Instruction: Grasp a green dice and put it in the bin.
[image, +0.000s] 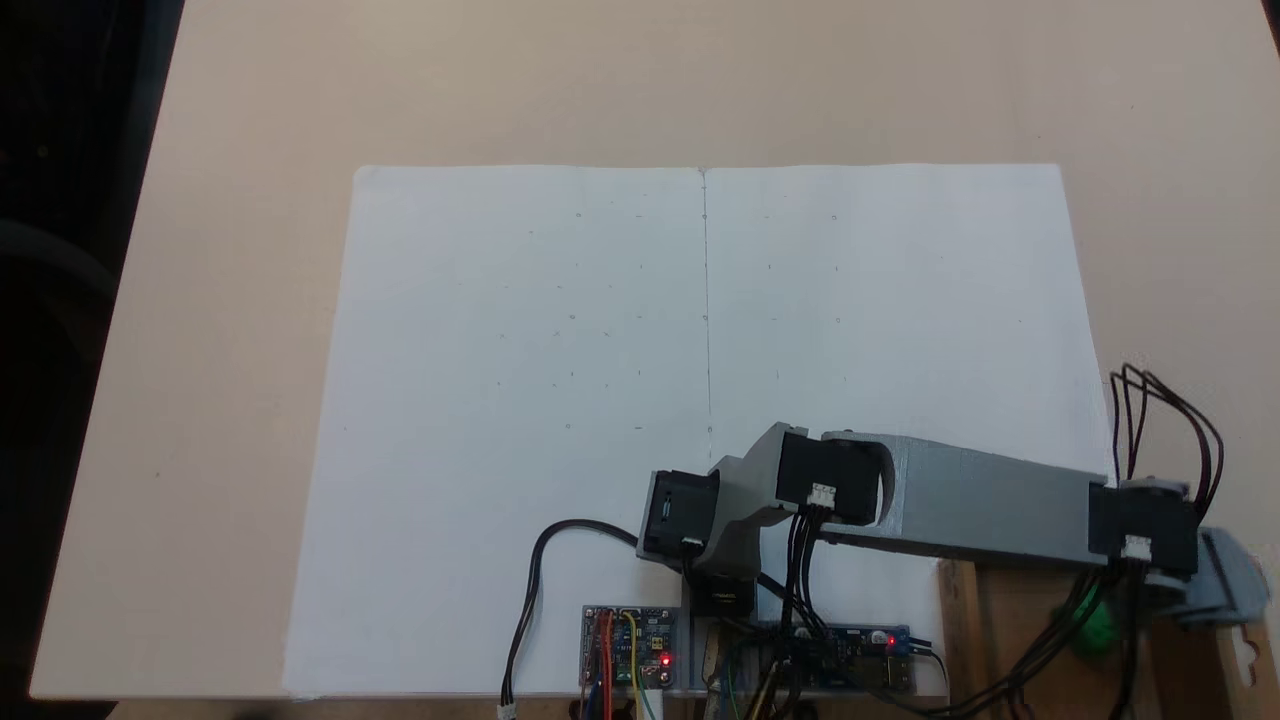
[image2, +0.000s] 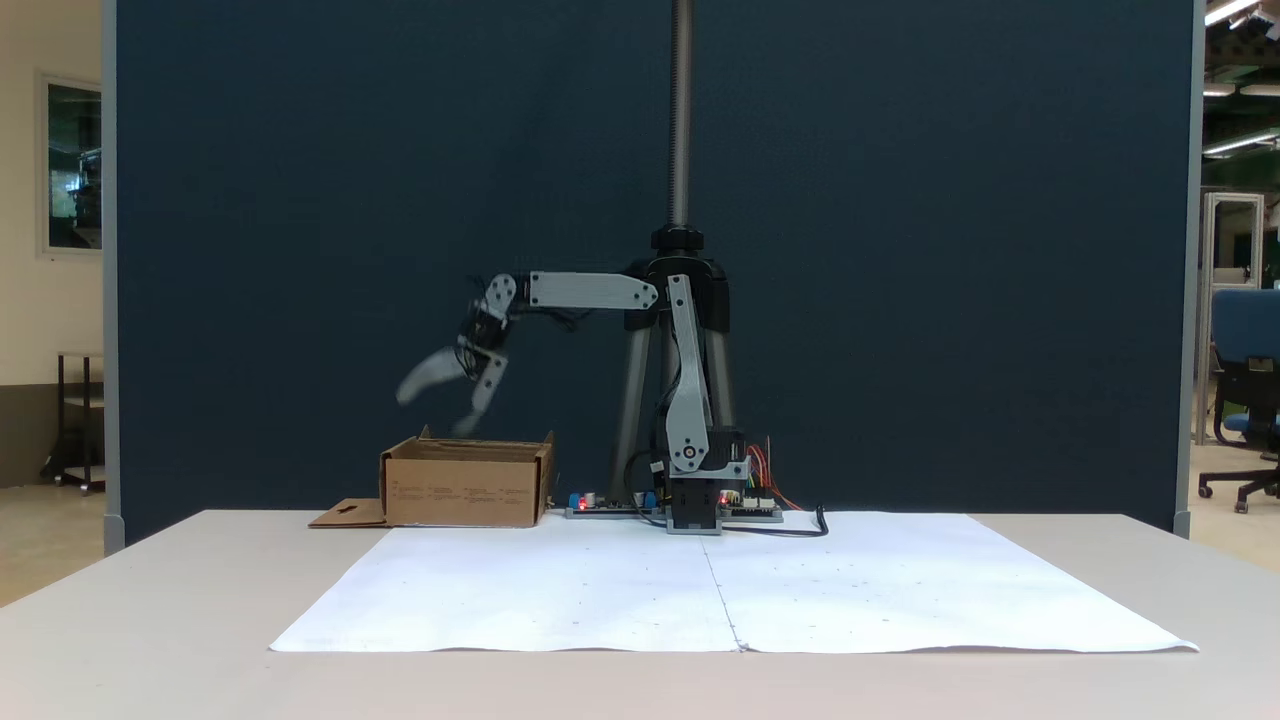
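White paper sheets: nearest the camera in a fixed view, two sheets lay edge to edge on the beige table, apparently as a marked work area; no cube rested on them.
Controller boards: sat at the far edge of the paper beside the arm's base, lamps lit red, wires looping off the joints.
Arm: stood upright from its base, with the forearm reaching sideways so the wrist hung over the box rather than the paper.
Gripper: hovered just above the box opening with its jaws spread apart and nothing between them; the tips were blurred, which suggested motion.
Cardboard box: the bin sat on a corner of the paper, its hang-hole flap lying flat on the table on the side away from the arm.
Green dice: a blurred bright-green patch showed inside the box walls, partly behind the dangling wires, below the wrist; whether it had settled on the box floor could not be told.
Task stage: judged as the release, with the cube at or inside the bin.
Tripod pole: rose behind the arm against the dark blue partition, probably carrying the camera that looked down.
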